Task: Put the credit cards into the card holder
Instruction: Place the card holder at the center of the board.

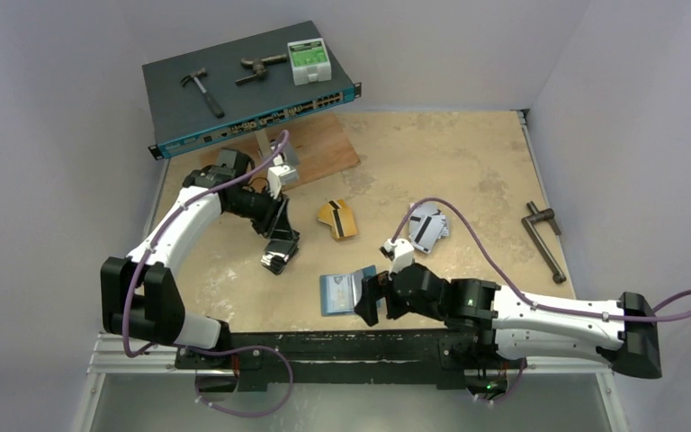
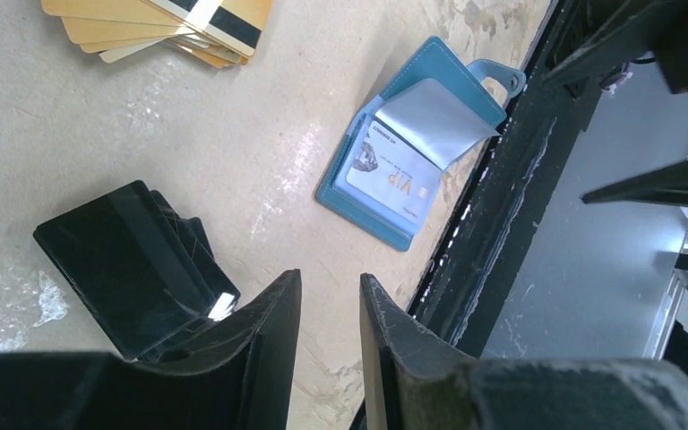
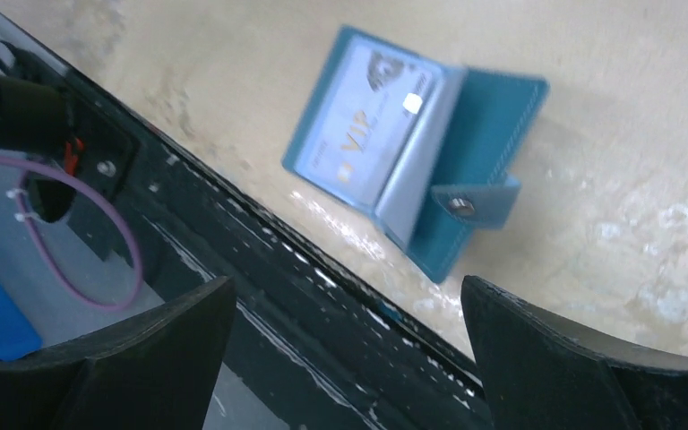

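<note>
The teal card holder lies open near the table's front edge, with a silver VIP card showing in a slot; it also shows in the left wrist view and in the right wrist view, its snap tab turned outward. My right gripper is wide open and empty, just right of the holder, over the table. My left gripper hovers over the black card stack, its jaws a narrow gap apart and empty; the black cards lie to their left. Gold-orange cards and silver-grey cards lie fanned mid-table.
A network switch at the back left carries a hammer, a metal tool and a white-green box. A wooden board lies in front of it. A metal door handle lies at the right. The black front rail runs below the holder.
</note>
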